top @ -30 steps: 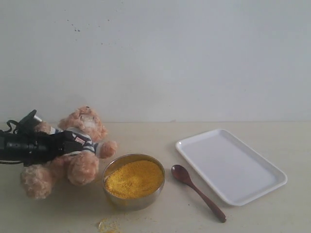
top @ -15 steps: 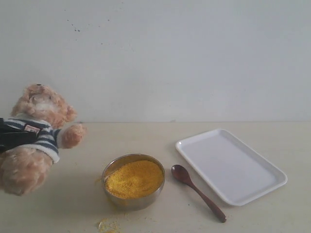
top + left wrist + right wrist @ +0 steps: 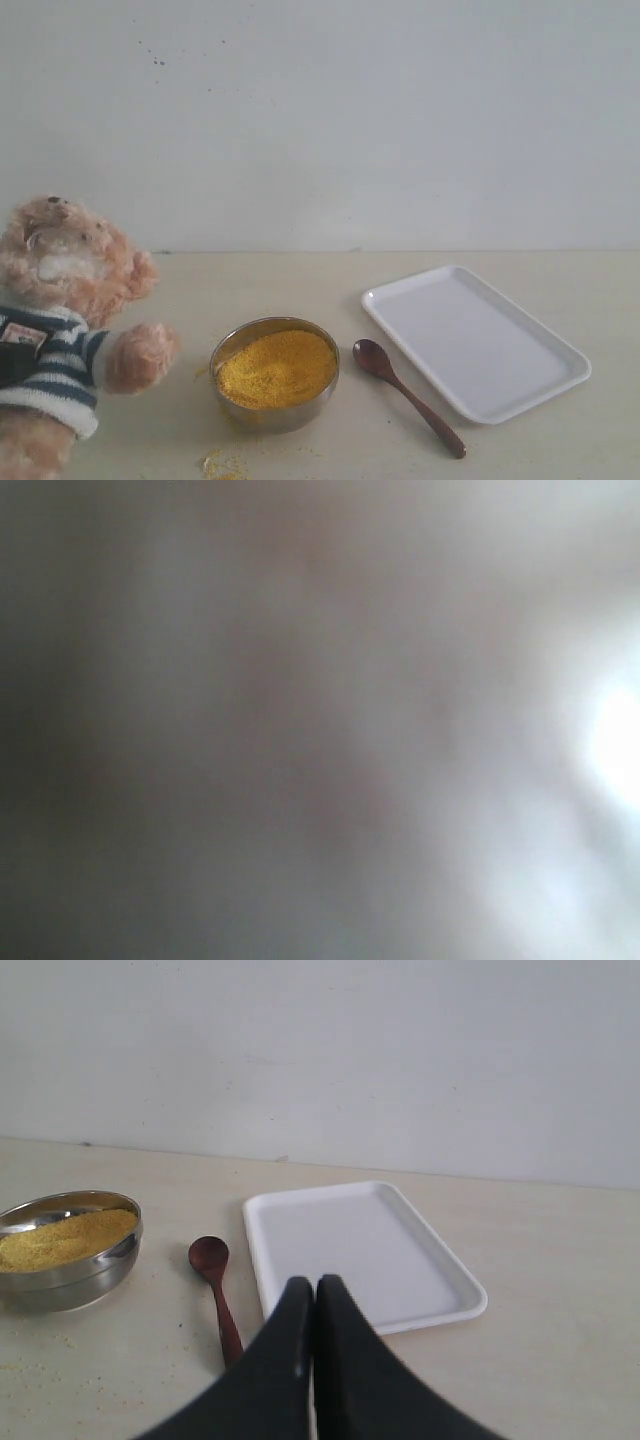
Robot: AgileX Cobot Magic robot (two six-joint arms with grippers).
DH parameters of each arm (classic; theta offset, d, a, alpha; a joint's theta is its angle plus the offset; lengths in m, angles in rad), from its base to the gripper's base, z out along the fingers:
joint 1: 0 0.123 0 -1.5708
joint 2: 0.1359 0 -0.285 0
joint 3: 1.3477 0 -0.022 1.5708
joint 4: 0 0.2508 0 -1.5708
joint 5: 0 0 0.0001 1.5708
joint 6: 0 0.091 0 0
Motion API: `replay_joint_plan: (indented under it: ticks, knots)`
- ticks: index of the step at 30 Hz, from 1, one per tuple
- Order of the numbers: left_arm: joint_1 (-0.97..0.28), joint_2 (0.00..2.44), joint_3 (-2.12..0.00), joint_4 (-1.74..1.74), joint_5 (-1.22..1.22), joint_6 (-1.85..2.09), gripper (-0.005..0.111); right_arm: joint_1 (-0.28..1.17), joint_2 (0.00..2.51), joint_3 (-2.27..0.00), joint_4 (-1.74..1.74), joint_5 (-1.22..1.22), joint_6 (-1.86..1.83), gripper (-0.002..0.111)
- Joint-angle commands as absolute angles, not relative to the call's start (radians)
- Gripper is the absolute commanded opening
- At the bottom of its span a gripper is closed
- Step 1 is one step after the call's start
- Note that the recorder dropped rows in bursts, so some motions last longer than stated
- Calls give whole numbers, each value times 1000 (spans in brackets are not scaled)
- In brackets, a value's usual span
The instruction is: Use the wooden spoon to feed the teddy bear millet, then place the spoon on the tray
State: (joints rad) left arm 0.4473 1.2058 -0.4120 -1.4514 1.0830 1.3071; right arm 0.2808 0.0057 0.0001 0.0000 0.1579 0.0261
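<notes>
The teddy bear (image 3: pixel 70 290) is upright at the far left of the exterior view, big and close, its lower half cut off by the picture edge. A dark patch across its striped shirt is my left gripper (image 3: pixel 8 365), holding the bear; the left wrist view is all blur. The millet (image 3: pixel 275 367) fills the steel bowl (image 3: pixel 232 345) in the middle. Just right of the bowl, the wooden spoon (image 3: pixel 405 395) lies on the table beside the white tray (image 3: pixel 475 340). My right gripper (image 3: pixel 315 1285) is shut and empty, above the table near the tray (image 3: pixel 360 1250) and the spoon (image 3: pixel 215 1290).
A few millet crumbs (image 3: pixel 222 464) lie on the table in front of the bowl. A plain white wall stands behind the table. In the right wrist view, the bowl (image 3: pixel 65 1260) is left of the spoon.
The bear has been lifted off the table, swung left, and now looks bigger and lower at the left edge. The black left arm has passed out of sight. Bowl, spoon and tray are unmoved.
</notes>
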Motion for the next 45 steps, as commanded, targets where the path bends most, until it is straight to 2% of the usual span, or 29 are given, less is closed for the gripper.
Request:
replay_joint_plan:
  ticks: [1,10,45]
  knots:
    - [454,1158,-368,-1409,1092,1235,4,277,0,0,0,155,22,0]
    - [454,1157,-307,-1301,957,1212,4,277,0,0,0,155,22,0]
    - [454,1161,-305,-1345,982,1273,4,277,0,0,0,155,22,0]
